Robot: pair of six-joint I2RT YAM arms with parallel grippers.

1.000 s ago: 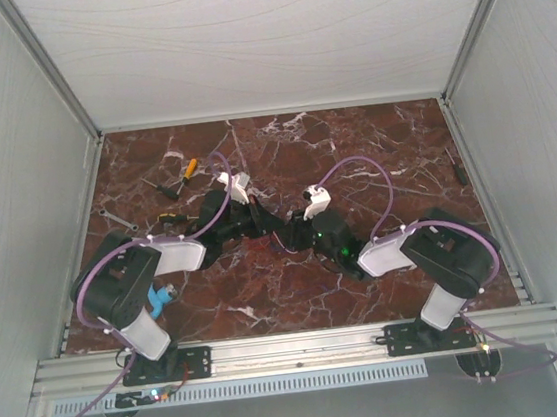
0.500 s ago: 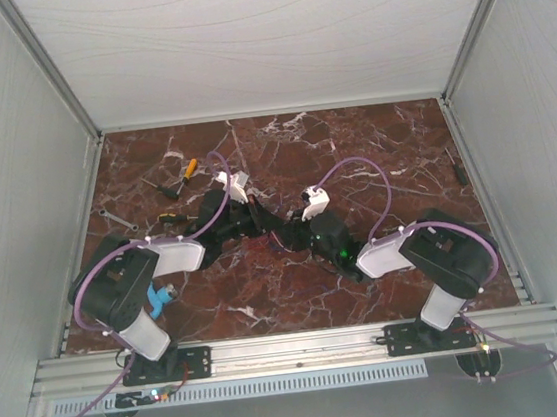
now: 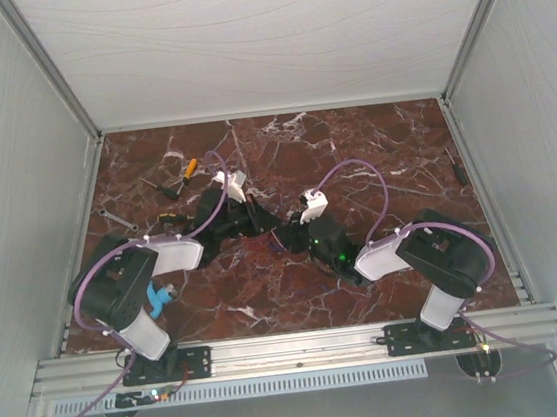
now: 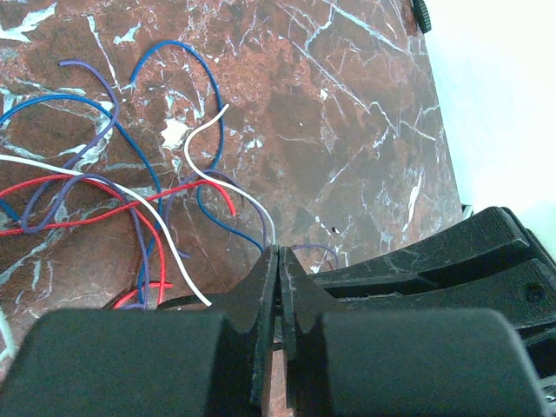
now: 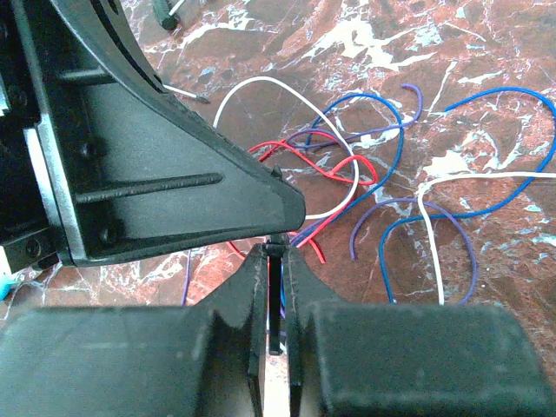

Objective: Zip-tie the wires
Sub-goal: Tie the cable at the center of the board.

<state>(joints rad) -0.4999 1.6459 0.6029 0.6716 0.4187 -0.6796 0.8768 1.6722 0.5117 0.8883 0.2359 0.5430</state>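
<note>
no readable text, labels or numbers

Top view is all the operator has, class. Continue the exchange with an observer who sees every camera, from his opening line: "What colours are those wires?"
Observer: The wires are red, blue, purple and white, looped loosely on the table.
Operator: Is the left hand open?
Observer: No, the left hand is shut; one pale strand runs to its tips.
Operator: And the right?
Observer: The right hand is shut, its tips right by the left hand's tip.
</note>
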